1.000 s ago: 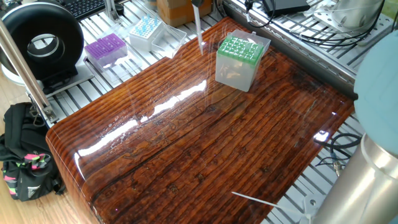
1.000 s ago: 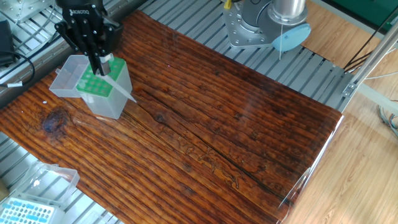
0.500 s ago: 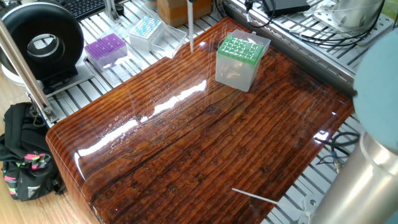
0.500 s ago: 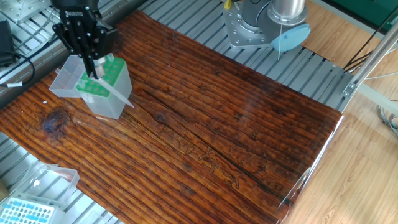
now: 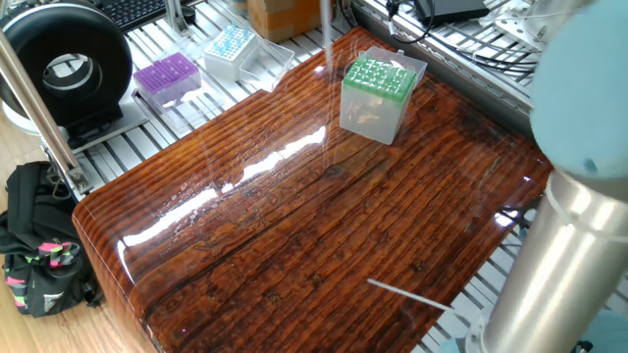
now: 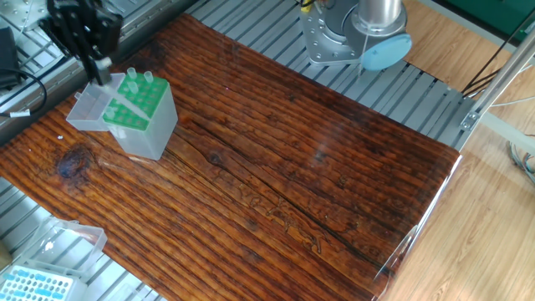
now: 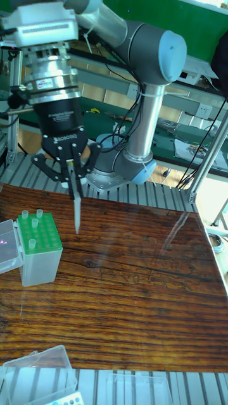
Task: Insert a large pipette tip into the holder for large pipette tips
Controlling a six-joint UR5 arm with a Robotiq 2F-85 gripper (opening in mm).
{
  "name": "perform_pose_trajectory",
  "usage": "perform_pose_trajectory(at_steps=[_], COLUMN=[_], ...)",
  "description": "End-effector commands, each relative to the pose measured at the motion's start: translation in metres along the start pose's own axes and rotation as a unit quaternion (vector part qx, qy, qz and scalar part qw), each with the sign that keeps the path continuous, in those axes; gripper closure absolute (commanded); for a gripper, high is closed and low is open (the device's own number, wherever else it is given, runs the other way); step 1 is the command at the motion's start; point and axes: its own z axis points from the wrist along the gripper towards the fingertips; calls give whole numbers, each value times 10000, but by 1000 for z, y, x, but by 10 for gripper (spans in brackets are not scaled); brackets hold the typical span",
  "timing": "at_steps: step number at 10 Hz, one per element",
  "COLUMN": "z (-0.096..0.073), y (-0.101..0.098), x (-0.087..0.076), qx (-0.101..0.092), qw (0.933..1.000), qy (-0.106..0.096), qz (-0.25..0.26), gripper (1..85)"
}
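**Tip held upright beside the green-topped box**

The gripper hangs above the wooden table, its two fingers clenched on the upper end of the large pipette tip; the tip hangs almost vertical, point down, clear of the table surface; in the tall fixed view its point sits to the right of the holder for large pipette tips and slightly above the green grid, not over any hole; in the other fixed view the gripper is at the frame's upper left, just beyond the holder, and the tip itself shows there as a pale streak across the green grid; in one fixed view a pale vertical streak stands left of the holder; the holder stands upright on the table with a few tips already seated in its grid, their rims showing above the green top; its clear lid lies open beside it; the tail of a cable tie on the robot's arm shows near the table's edge, well apart from the holder; a purple-topped box and a blue-topped box sit off the table on the metal frame.
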Motion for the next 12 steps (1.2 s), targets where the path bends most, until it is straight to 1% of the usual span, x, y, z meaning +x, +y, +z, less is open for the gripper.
perform_pose_trajectory(at_steps=[1, 2, 3, 4, 5, 6, 7, 8, 9, 12], z=[-16, -18, -22, -28, -35, -41, -45, -51, -51, -35], y=[-19, -20, -26, -32, -35, -37, -37, -36, -36, -50], x=[27, 32, 33, 35, 39, 38, 23, 18, 16, 16], qx=[-171, -139, -80, -98, -184, -285, -258, -239, -295, -253], qw=[9994, 9992, 9988, 9980, 9978, 9976, 9969, 9968, 9963, 9947], qy=[167, 229, 213, 173, 143, 22, -263, -355, -441, -530], qz=[-267, -280, -438, -600, -624, -626, -702, -677, -672, -842], gripper=[847, 847, 847, 847, 847, 847, 847, 847, 847, 847])
